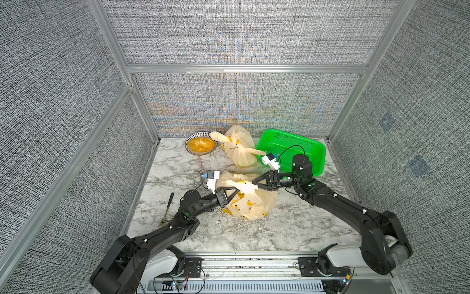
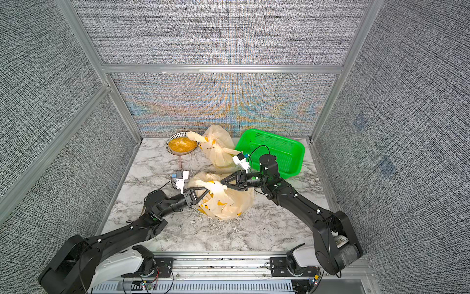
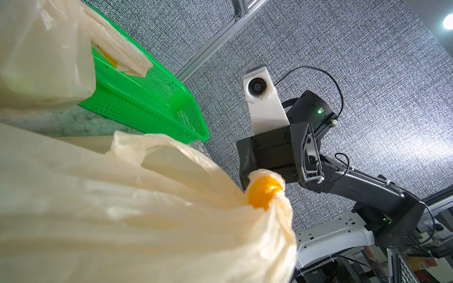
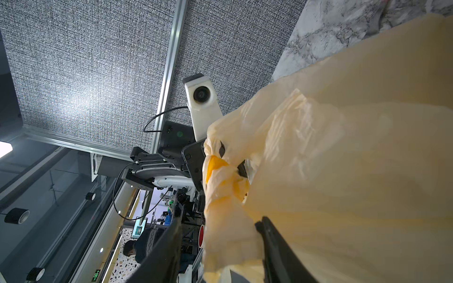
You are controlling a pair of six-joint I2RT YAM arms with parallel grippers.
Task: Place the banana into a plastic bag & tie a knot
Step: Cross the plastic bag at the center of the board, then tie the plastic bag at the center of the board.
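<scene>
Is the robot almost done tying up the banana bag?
Getting close! Something yellow, likely the banana, shows through the bag. The left hand pinches its twisted top; the right hand stands open around another bit. Left: pulling a knot tight, letting go.

Two black robot arms stand at the near edge of the desk [image 1: 279, 234] and bend inward to meet over its centre; the left arm [image 1: 165, 233] reaches low from the near left corner, and the left gripper [image 1: 238, 190] is closed on a gathered fold of the plastic bag [image 1: 256, 203]; the right arm [image 1: 338, 201] angles in from the near right corner, forearm sloping down, wrist level; the right gripper [image 1: 255, 184] faces the left one at close range, jaws partly apart.
</scene>
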